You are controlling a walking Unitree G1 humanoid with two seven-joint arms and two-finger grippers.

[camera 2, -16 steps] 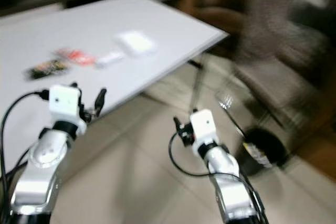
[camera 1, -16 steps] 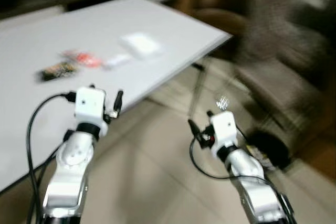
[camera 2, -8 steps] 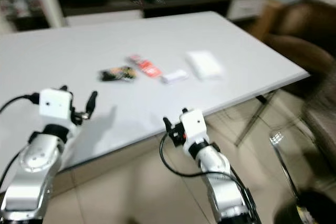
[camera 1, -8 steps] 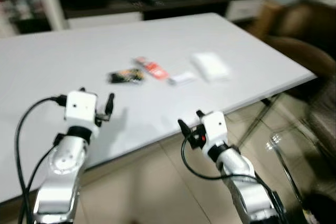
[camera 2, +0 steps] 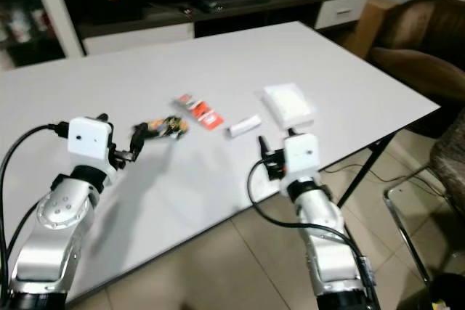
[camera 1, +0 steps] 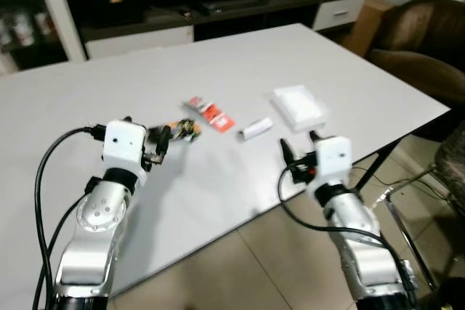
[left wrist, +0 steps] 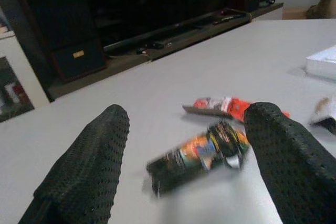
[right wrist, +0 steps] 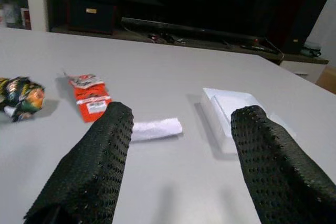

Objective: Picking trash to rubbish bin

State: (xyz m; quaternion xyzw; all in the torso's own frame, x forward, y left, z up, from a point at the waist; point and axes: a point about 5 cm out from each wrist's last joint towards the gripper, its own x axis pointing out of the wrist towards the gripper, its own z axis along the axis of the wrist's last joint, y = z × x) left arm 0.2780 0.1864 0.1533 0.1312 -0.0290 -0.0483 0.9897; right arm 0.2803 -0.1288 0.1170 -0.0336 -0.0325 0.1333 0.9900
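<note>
Reaching for trash on the counter (camera 1: 218,201).

From my head I saw both arms raised over it, the dark crumpled wrapper (camera 1: 185,130) just ahead of my left gripper (camera 1: 161,141). My left wrist showed its fingers apart, framing that wrapper; I judged a low, centred approach best. My right gripper (right wrist: 178,145), fingers apart, faced the white roll (right wrist: 156,128).
</note>
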